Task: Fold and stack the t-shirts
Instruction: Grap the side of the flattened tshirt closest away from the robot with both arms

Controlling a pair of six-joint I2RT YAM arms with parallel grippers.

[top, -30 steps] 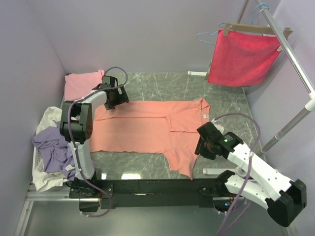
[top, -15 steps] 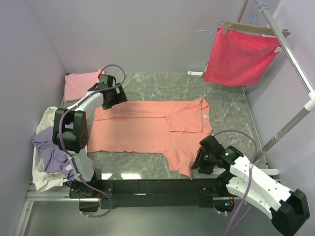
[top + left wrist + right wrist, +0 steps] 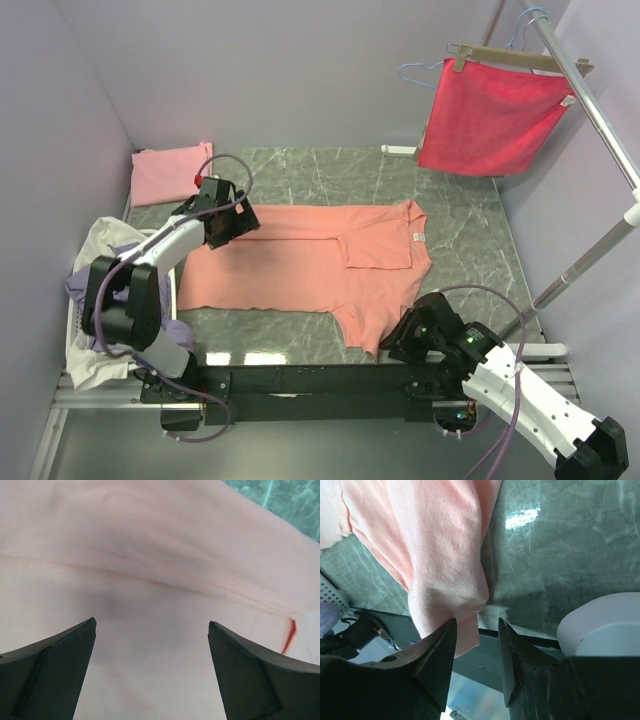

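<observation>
Salmon-orange t-shirt (image 3: 300,265) lay flat on the bench (image 3: 470,230), left claw (image 3: 151,624) spread above it, right claw (image 3: 477,621) parted at its near sleeve.

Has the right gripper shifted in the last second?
Yes. The right gripper has pulled back toward the near edge of the table, and is now at the sleeve tip of the orange shirt.

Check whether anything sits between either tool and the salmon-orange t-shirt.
Nothing visible does. The left tool hovers open right over the far left part of the salmon-orange t-shirt, with only bare fabric beneath it. The right tool is open at the tip of the near sleeve, by the near edge of the table, with nothing between.
</observation>
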